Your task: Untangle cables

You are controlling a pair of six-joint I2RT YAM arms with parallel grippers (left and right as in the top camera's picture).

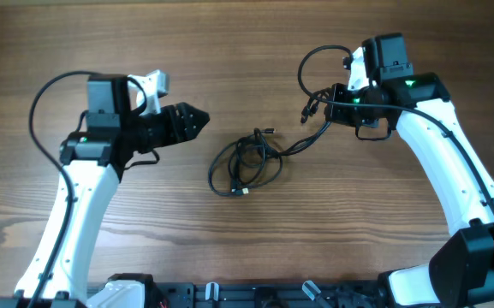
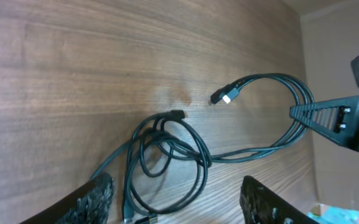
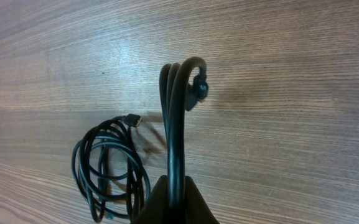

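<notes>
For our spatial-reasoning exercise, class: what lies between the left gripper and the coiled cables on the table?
Only bare table: the overhead view shows plain wood between the open left gripper and the coiled cables.

Overhead looks down; both wrist views share cables (image 3: 174, 124).
</notes>
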